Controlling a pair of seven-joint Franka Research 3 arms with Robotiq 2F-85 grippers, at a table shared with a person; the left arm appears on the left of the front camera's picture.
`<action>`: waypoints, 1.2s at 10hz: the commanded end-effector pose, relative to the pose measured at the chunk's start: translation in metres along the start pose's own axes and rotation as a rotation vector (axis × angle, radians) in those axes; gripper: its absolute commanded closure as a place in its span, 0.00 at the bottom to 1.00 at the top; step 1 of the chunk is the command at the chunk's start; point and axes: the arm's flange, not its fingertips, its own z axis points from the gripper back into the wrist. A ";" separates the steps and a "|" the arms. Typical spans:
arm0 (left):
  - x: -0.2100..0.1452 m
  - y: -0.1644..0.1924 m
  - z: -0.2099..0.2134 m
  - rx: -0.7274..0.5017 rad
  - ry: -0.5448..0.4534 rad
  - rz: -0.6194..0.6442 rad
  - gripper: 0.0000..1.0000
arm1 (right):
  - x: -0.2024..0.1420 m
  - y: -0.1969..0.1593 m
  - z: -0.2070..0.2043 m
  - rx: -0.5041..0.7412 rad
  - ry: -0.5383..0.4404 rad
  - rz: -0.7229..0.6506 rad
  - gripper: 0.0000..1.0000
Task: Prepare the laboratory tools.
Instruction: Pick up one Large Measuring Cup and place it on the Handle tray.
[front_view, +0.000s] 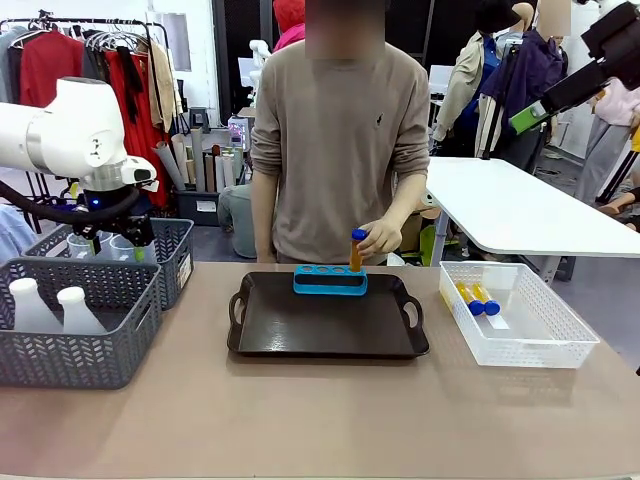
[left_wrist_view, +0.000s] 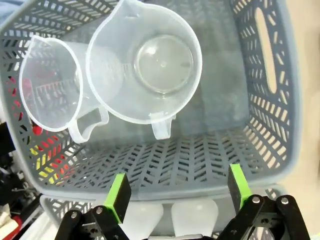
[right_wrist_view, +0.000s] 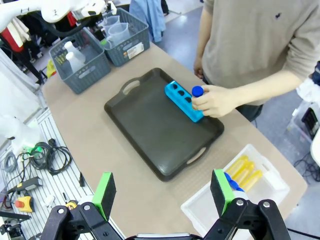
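Within grey basket (left_wrist_view: 265, 75), two beakers (left_wrist_view: 150, 65) (upright)

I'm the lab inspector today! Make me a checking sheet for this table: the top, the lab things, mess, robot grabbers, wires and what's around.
Surface: brown table, dark tray in the middle.
Job's things: blue rack on the tray; a person's hand holds an amber tube upright at one end of it; more tubes in the white basket; two beakers and two flasks in grey baskets.
Clutter: nothing seen.
Grippers: left gripper, jaws open, over the beakers; right gripper, jaws open, high above the table.
Cables: black hose on the left arm; loose cables beside the table.
Surroundings: clothes rack, white table, people behind.
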 end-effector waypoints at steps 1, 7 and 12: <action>0.010 0.002 -0.012 0.016 -0.004 0.034 0.00 | 0.002 0.000 0.000 0.014 -0.018 0.006 0.00; 0.023 0.004 -0.041 -0.018 -0.061 0.052 0.00 | 0.002 0.000 0.000 0.014 -0.018 0.006 0.00; 0.026 0.008 -0.044 0.019 -0.060 0.055 0.76 | 0.002 0.000 0.000 0.014 -0.018 0.006 0.00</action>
